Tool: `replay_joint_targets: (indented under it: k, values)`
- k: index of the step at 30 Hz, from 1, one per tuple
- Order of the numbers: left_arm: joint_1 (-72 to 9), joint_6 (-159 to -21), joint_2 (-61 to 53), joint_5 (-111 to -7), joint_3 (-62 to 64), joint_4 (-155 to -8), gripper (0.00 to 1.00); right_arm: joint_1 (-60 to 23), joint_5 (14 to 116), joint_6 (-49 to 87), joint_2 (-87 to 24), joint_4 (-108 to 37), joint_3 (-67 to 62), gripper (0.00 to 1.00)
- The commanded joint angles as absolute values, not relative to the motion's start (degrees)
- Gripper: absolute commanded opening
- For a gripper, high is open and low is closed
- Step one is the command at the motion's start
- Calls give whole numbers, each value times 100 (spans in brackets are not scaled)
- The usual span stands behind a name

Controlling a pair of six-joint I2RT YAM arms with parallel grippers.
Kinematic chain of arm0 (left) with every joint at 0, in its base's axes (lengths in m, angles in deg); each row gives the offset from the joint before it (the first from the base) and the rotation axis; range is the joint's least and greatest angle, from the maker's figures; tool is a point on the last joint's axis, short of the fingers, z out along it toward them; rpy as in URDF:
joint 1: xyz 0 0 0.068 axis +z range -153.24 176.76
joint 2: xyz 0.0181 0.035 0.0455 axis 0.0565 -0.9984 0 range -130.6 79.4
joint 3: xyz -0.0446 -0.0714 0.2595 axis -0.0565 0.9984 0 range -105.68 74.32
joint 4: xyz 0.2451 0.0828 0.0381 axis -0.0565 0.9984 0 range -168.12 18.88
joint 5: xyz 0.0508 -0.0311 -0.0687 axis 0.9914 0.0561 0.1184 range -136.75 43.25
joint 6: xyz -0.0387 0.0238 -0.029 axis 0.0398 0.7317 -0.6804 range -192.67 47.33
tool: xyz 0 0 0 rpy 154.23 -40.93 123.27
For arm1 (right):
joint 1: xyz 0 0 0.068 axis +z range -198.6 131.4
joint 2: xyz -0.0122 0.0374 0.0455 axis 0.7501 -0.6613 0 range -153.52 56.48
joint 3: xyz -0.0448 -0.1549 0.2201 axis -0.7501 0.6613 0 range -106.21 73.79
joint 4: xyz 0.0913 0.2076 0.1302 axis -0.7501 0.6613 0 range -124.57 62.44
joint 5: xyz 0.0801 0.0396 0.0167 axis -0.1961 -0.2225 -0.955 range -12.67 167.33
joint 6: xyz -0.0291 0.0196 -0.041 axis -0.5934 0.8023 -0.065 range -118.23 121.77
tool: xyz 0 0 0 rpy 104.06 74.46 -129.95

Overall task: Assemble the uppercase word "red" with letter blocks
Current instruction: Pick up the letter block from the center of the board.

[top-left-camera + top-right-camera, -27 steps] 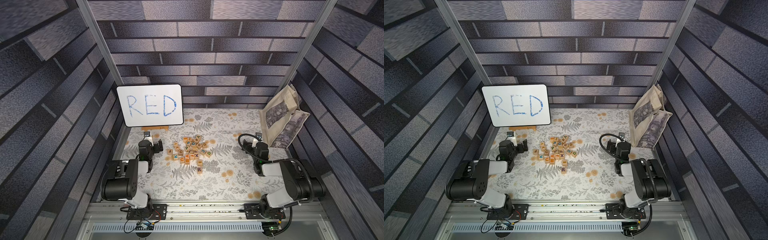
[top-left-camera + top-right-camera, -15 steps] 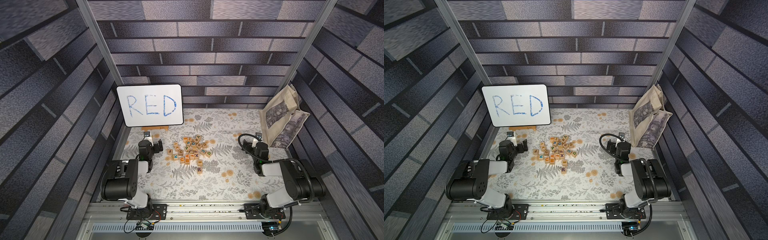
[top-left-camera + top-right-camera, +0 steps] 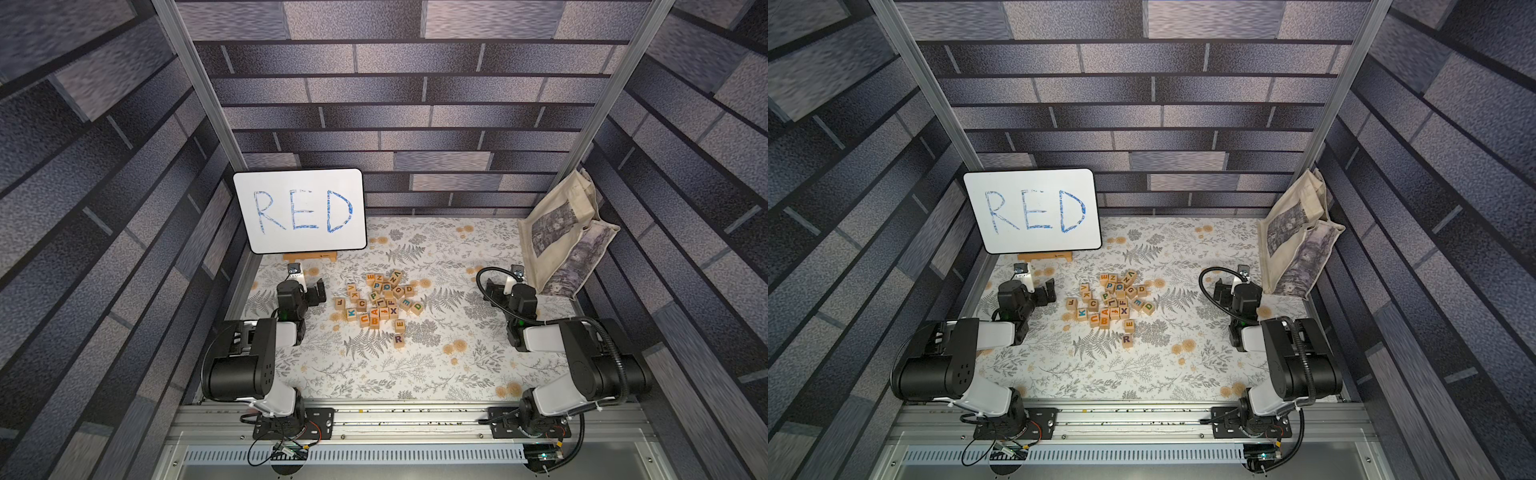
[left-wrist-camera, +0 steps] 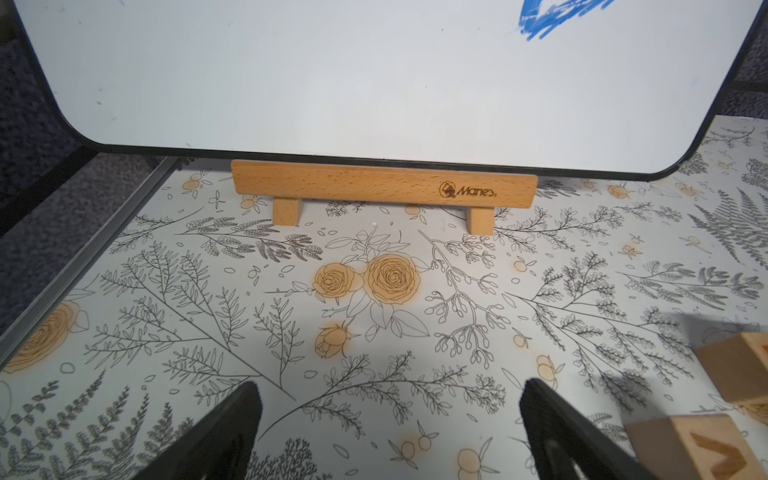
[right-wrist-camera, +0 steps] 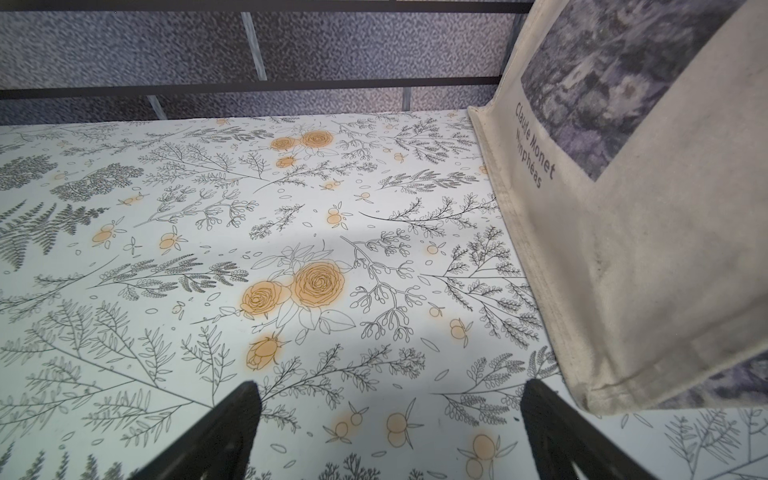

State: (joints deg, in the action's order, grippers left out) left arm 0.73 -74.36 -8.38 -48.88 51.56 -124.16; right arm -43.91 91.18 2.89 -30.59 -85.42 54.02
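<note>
- Nothing has shifted since the earlier frames: both arms and every block sit where they were.
- Jaws of the black left gripper (image 4: 390, 388) are spread wide with nothing between them. It sits low over the white floral-print tabletop (image 4: 208, 291), facing the pale wooden easel stand (image 4: 384, 185) under the white rectangular board (image 3: 299, 210) with RED handwritten in blue.
- Jaws of the black right gripper (image 5: 390, 388) are likewise wide apart and empty, just beside the cream canvas tote bag (image 5: 623, 270) that stands against the right wall.
- Mid-table, between the two arms, lies a loose heap of small light-wood letter cubes (image 3: 376, 297).
- On the near side of the heap, apart from it, the light-wood cube with a purple R (image 3: 398, 339) sits alone.
- Just behind the R lies the light-wood cube with a reddish E (image 3: 400, 325) — whether they touch, I cannot tell.
- At the heap's right edge rests the light-wood cube with a green D (image 3: 417, 307), turned at an angle.
- Two edge cubes (image 4: 735, 374) of the heap show in the left wrist view, near one finger of the left gripper.
</note>
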Motion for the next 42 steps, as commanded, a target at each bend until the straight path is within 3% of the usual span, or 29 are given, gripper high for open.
replay_joint_targets:
  k: [1,8,12,26,42]
  values:
    - [-52,-7289,-520,-4893,4980,-12107,100,-4435,9191,264,-2654,-8265,5283,100]
    - [-768,-6674,342,-4225,4935,-11411,100,-4432,8994,334,-1742,-7078,5090,100]
    - [-829,-7125,1039,-4130,4873,-10878,100,-4423,8752,462,-1338,-6311,4828,100]
    - [-2091,-8332,2910,-3435,3903,-7108,100,-4046,7863,1041,-274,-3137,3626,100]
    - [-3472,-10404,3112,-2926,2677,-4236,100,-3736,6961,1834,491,-320,2661,100]
